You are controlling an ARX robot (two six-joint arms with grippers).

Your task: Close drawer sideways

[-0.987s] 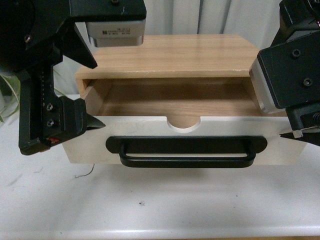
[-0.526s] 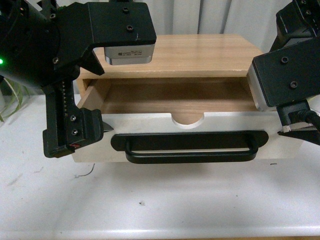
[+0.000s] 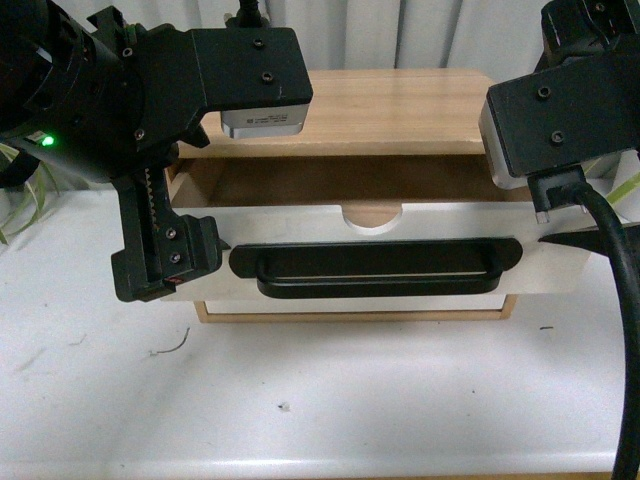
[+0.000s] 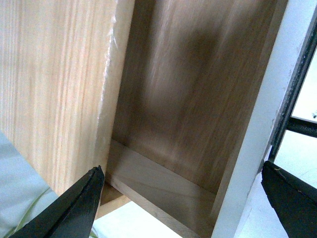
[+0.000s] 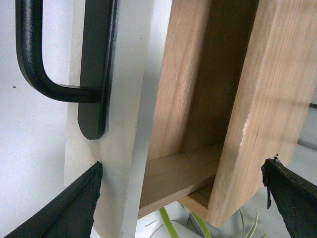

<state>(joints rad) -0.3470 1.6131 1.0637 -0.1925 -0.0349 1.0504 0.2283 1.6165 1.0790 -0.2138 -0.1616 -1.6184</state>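
Observation:
The drawer point(image 3: 420, 228) has a white front, a black bar handle point(image 3: 372, 284) and a half-round notch. It stands partly out of its light wood cabinet point(image 3: 400, 105), with wood showing inside. My left gripper point(image 3: 192, 215) is open at the drawer's left end. In the left wrist view its fingers point(image 4: 86, 196) span the cabinet point(image 4: 54, 74) and the white front point(image 4: 255, 139). My right gripper point(image 3: 560, 215) is open at the right end. In the right wrist view it point(image 5: 182, 166) spans the white front point(image 5: 131, 99) and the cabinet point(image 5: 267, 99). Its handle point(image 5: 34, 64) shows there too.
The cabinet stands on a white table point(image 3: 300, 400) whose front edge runs along the bottom. Green plant leaves show at the far left point(image 3: 12, 215) and far right point(image 3: 625, 185). A pale curtain hangs behind. A small wire scrap point(image 3: 170, 345) lies on the table.
The drawer front has moved back toward the cabinet and the open gap has narrowed. Both grippers have moved inward and back with it. The cabinet's lower frame now shows under the front.

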